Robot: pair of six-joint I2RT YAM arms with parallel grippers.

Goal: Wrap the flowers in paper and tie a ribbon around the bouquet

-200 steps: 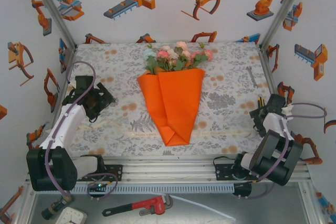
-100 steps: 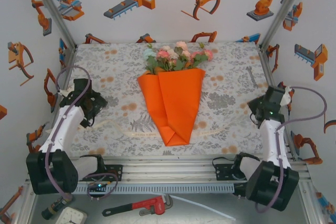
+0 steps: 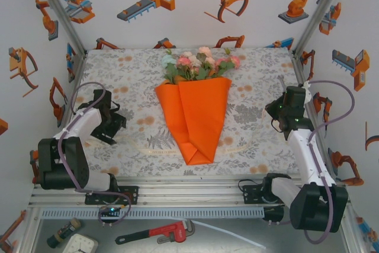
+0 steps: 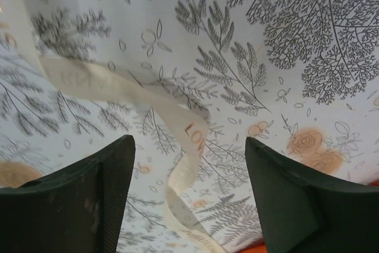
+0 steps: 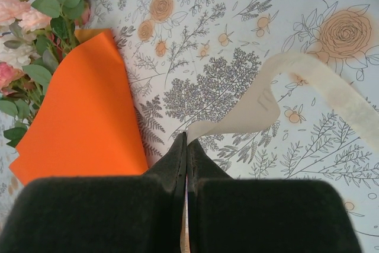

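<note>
The bouquet lies mid-table: a cone of orange paper (image 3: 192, 119) with the flowers (image 3: 198, 63) spilling out of its far end. The cream ribbon (image 3: 151, 151) runs across the cloth under the cone's tip. My left gripper (image 3: 111, 124) hovers low at the left, open; in the left wrist view the ribbon (image 4: 189, 140) curls loose between its fingers (image 4: 77, 199), touching neither. My right gripper (image 3: 279, 115) is shut on the ribbon's other end (image 5: 308, 75), which comes out of its closed tips (image 5: 187, 137). The right wrist view has the paper (image 5: 83, 105) and the flowers (image 5: 35, 22) at its left.
A floral-print cloth (image 3: 254, 75) covers the table, walled on three sides by white panels. A red pipe wrench (image 3: 157, 232) lies below the front rail. The open cloth left and right of the cone is where the arms work.
The right arm swung in from the right edge toward the cone and its jaws closed on the ribbon. The left arm shifted forward and lower over the ribbon's left end.
</note>
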